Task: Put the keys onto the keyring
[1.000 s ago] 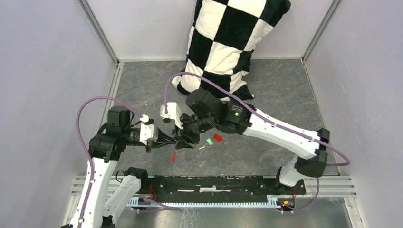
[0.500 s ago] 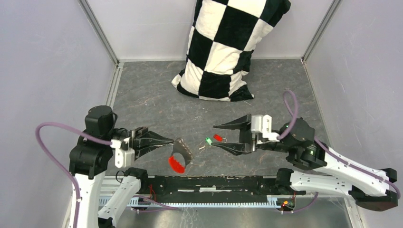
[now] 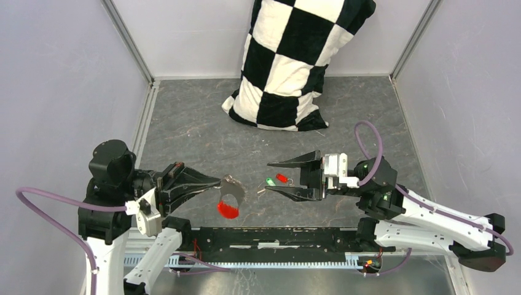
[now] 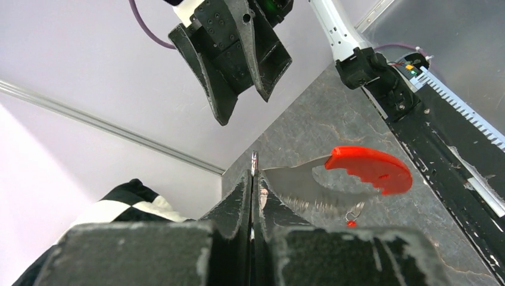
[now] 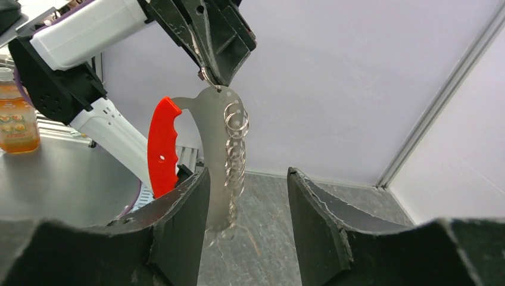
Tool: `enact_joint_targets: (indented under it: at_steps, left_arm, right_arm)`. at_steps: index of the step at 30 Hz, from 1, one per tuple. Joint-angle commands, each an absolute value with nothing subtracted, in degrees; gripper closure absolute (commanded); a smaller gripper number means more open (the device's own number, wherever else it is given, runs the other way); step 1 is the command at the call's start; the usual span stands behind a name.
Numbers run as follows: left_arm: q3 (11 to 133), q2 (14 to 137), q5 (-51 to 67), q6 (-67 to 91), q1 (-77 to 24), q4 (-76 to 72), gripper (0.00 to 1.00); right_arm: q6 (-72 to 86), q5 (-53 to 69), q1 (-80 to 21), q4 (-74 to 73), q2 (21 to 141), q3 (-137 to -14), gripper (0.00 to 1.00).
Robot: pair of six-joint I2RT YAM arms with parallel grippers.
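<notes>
Inside tightly closed left gripper: keyring

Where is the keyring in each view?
Top external: keyring low centre-left, at the left gripper tips.
Left wrist: keyring centre-right, red end rightmost.
Right wrist: keyring upper centre-left, hanging.
Shared landmark: the shut left gripper pinching it.

A second ago the right arm reached across to the left arm, its fingers crowded against the keyring. It has since swung back to its own side, its fingers spread wider, and in the last half second it edged slightly leftward. The left arm has drawn back to the left, and the keyring now hangs higher, its red handle in plain sight.
</notes>
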State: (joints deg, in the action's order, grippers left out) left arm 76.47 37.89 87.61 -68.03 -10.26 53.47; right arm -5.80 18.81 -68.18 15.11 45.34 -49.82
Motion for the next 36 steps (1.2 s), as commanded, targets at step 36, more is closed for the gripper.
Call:
enact_joint_targets:
  at_steps: [36]
  left_arm:
    - [68.6,32.7,86.7,-77.7,-10.6,45.3,0.98]
  right_arm:
    - [-13.3,21.3,-74.3,21.2,59.9,-59.3,0.54]
